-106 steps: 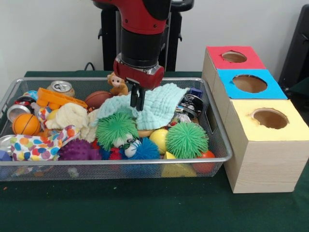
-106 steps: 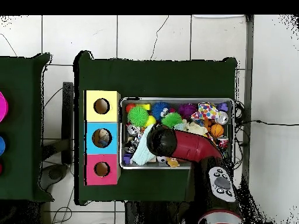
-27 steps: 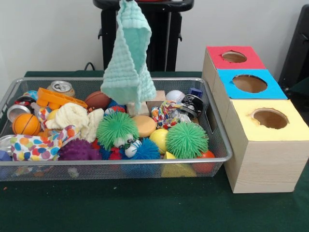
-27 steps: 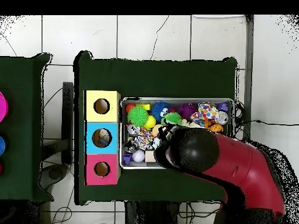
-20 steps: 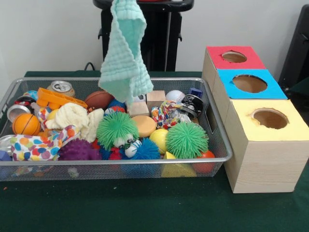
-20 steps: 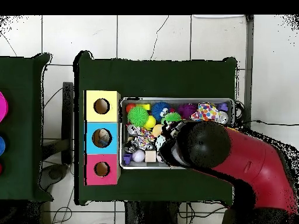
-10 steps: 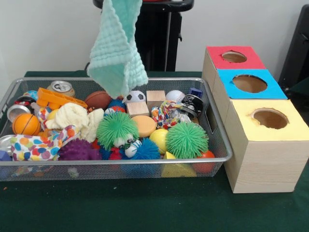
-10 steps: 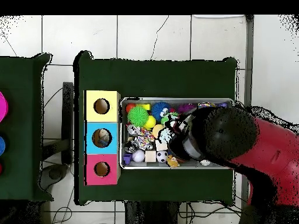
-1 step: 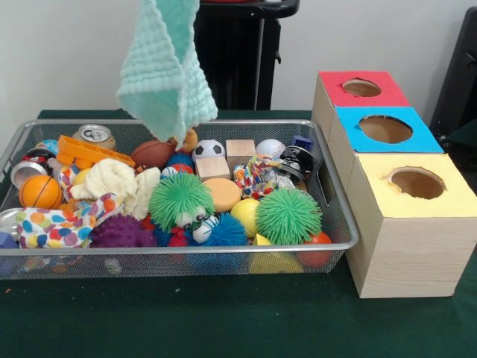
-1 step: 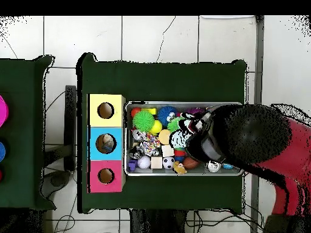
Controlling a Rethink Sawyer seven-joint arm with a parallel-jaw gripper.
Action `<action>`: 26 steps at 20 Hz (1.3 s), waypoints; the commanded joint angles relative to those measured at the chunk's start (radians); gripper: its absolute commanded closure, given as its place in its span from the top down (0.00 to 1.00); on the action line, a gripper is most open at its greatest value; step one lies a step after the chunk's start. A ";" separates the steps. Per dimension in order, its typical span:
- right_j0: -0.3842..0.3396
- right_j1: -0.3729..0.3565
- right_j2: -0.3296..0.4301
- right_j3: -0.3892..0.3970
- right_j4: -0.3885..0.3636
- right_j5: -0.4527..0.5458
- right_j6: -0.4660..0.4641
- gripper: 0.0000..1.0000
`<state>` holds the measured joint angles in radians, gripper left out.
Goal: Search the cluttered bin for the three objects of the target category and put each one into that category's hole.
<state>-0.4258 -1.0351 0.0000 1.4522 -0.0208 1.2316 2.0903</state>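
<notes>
A mint green cloth [image 9: 164,71] hangs in the air over the back left of the wire bin [image 9: 332,195], its top running out of the front view. The gripper holding it is above that edge. In the overhead view the red and black arm [image 10: 249,142] covers the bin's right half and hides the gripper. Beside the bin stand the three box holes: red [image 9: 361,87], blue [image 9: 385,128] and yellow [image 9: 417,182]. Uncovered in the bin lie a soccer ball [image 9: 209,149], two wooden blocks [image 9: 240,151], a baseball [image 9: 270,148] and a brown football [image 9: 151,153].
The bin also holds two green spiky balls [image 9: 179,200], an orange disc [image 9: 223,194], a yellow ball [image 9: 245,215], a cream cloth [image 9: 115,180], a spotted cloth [image 9: 59,224], a basketball [image 9: 39,191] and a soda can [image 9: 95,135]. Something lies inside the blue hole [image 10: 105,143].
The cloth was picked out of the bin and lifted. It has since drifted left in the front view, as the arm swung right overhead, uncovering the soccer ball and blocks.
</notes>
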 commanded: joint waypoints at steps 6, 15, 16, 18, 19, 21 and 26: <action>-0.114 0.041 0.121 0.079 0.005 -0.010 -0.226 0.00; -0.158 0.054 0.152 0.150 -0.016 -0.117 -0.232 0.00; -0.164 0.057 0.155 0.157 -0.016 -0.129 -0.235 0.00; -0.170 0.066 0.164 0.167 -0.021 -0.158 -0.238 0.00; -0.173 0.070 0.169 0.180 -0.021 -0.176 -0.238 0.00; -0.185 0.077 0.179 0.203 -0.021 -0.205 -0.247 0.00; -0.190 0.102 0.197 0.242 -0.041 -0.299 -0.220 0.00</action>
<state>-0.6018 -1.0158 0.0849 1.5262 -0.0195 1.0354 2.0897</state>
